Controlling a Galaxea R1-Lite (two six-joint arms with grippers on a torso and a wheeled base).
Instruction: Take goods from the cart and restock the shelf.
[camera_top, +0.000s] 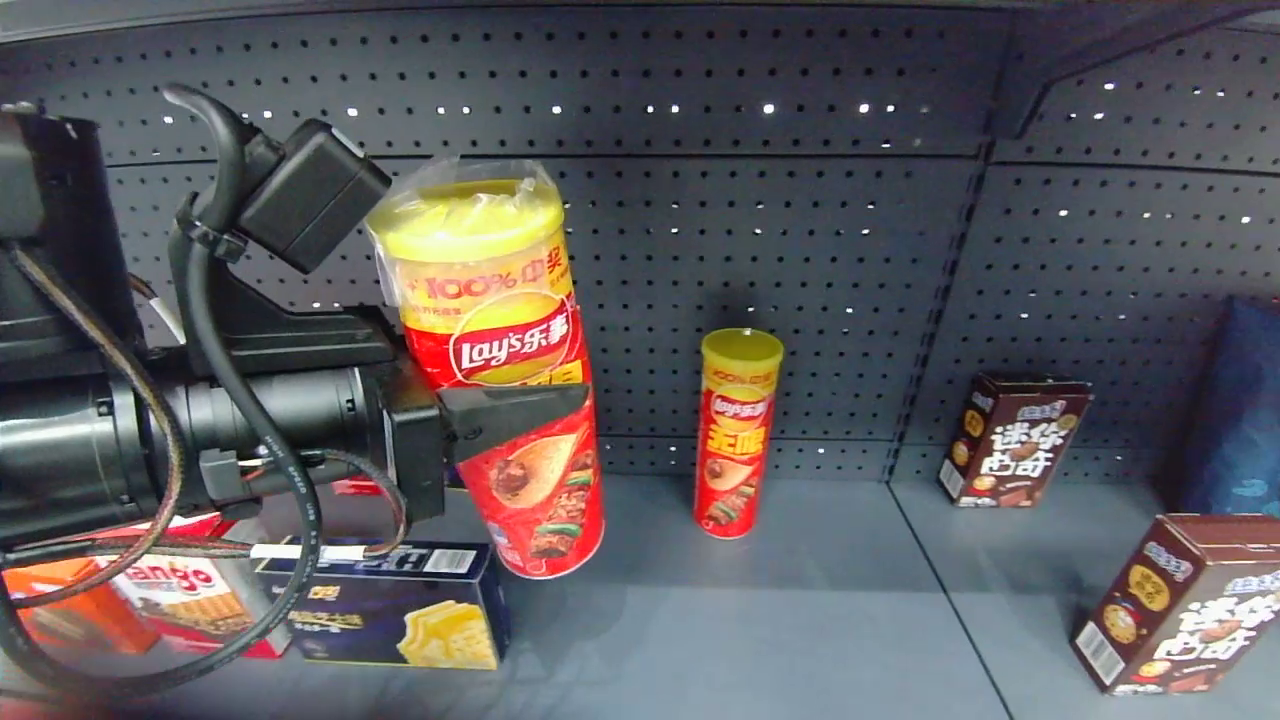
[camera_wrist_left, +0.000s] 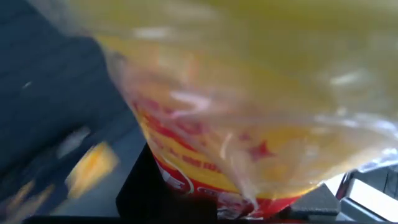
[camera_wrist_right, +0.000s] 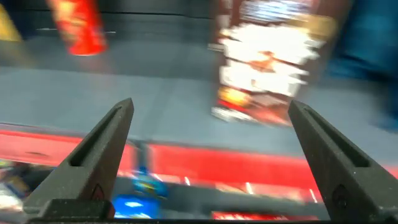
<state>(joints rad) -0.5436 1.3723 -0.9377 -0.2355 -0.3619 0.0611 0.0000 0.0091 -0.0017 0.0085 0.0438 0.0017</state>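
The left gripper (camera_top: 520, 412) has its jaws shut tight round the middle of the big chip can (camera_top: 497, 330); the can is up in the air over the shelf (camera_top: 800, 610), and it leans a bit, with its yellow top tipped to the robot's left; a clear wrap sits loose over the top. The other chip can (camera_top: 738, 435) stands up straight at the back of the shelf, off to the right of the held one; I think the held can should go just beside it. To do this well, the arm should first turn the can straight, so its flat bottom faces the shelf; then go down slowly till the bottom sits flat; only then let go, or the can may tip and roll. It should not bump the blue box (camera_top: 400, 605) that lies near the can's bottom, nor the standing can. The right gripper (camera_wrist_right: 210, 109) hangs low by the shelf's front edge with its jaws wide open and nothing in them; a brown box (camera_wrist_right: 267, 62) stands on the shelf ahead of it.
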